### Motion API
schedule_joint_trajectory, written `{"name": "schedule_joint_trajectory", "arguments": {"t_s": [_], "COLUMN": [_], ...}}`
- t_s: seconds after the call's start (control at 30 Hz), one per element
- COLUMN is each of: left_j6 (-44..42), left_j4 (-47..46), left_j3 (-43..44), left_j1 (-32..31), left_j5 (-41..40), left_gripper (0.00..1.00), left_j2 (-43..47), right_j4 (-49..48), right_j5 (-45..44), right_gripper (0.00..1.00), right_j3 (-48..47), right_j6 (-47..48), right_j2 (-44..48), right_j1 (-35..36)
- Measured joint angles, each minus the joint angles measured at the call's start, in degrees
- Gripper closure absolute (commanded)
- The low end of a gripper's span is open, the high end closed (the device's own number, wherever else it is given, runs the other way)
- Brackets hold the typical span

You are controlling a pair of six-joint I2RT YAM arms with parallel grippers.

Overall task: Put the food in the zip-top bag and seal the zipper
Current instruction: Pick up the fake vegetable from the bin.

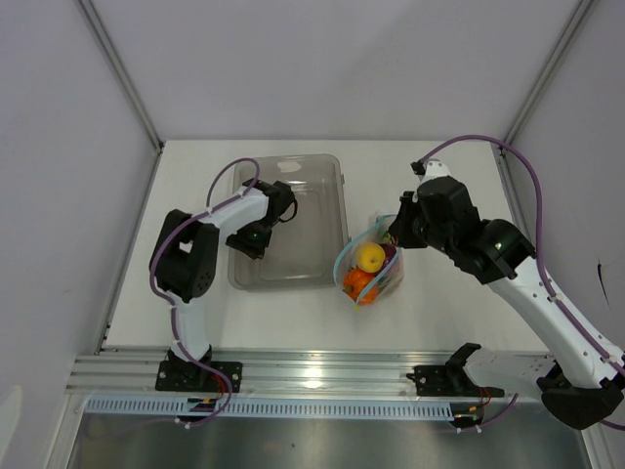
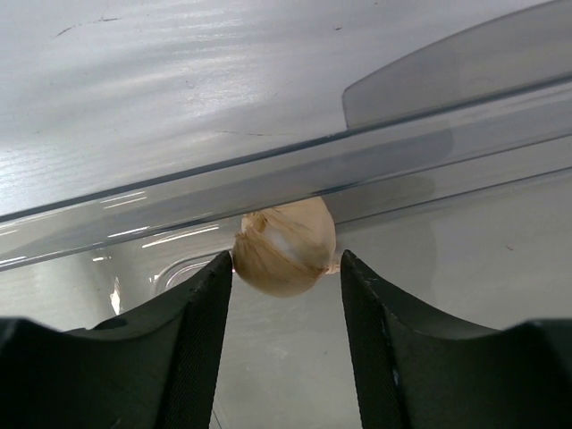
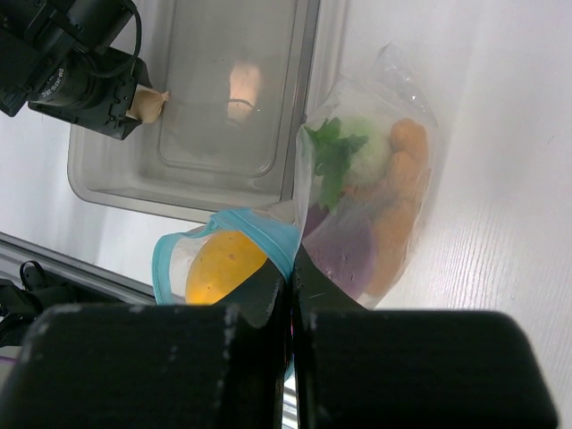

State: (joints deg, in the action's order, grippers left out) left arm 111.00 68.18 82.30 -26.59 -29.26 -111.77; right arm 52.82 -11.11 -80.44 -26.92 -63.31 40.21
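- The left gripper [image 2: 287,268] is inside the clear grey tray [image 1: 308,210], toward the tray's 8 o'clock corner in the top view.
- Its two fingertips flank a beige bulb [image 2: 284,243] that lies on the tray floor against the side wall. The left pad looks to be touching it, but I cannot tell whether the jaws are clamping it.
- The right gripper [image 3: 293,277] is clenched on the mouth of the zip-top bag [image 3: 398,85], pinching the light blue zipper [image 3: 162,259] at the bag's 1 o'clock edge.
- The bag hangs from the right gripper just beside the tray, at its 4 o'clock, with its mouth gaping open.
- Inside the bag are a yellow lemon [image 1: 369,257], an orange tomato [image 1: 358,281], a purple onion [image 3: 344,250], a green sprig [image 3: 332,156] and orange pieces [image 3: 407,161].
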Motion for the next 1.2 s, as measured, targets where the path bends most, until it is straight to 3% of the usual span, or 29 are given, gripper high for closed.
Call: {"name": "schedule_joint_trajectory", "arguments": {"t_s": [0.2,0.37,0.5,0.93,1.2], "left_j6": [0.02,-0.09,-0.68,-5.62,-15.96], "left_j4": [0.5,-0.07,-0.48,-0.33,-2.29], "left_j3": [0.0,-0.11,-0.11,2.47,6.75], "left_j1": [0.02,0.02,0.0,-3.69,-9.94], "left_j5": [-0.07,-0.11,-0.15,-1.57,-3.78], "left_gripper": [0.55,0.75,0.79,0.72,0.64], "left_j2": [0.0,0.0,0.02,1.36,13.64], "right_j4": [0.0,0.02,0.0,0.0,-0.11], "right_j5": [0.02,0.02,0.0,-0.02,-0.04], "right_gripper": [1.0,1.0,1.0,1.0,1.0], "right_j3": [0.0,0.0,0.0,0.0,0.0], "right_j6": [0.0,0.0,0.0,-0.02,-0.04], "right_j2": [0.02,0.02,0.02,0.0,-0.24], "right_j1": [0.0,0.0,0.0,0.0,0.0]}}
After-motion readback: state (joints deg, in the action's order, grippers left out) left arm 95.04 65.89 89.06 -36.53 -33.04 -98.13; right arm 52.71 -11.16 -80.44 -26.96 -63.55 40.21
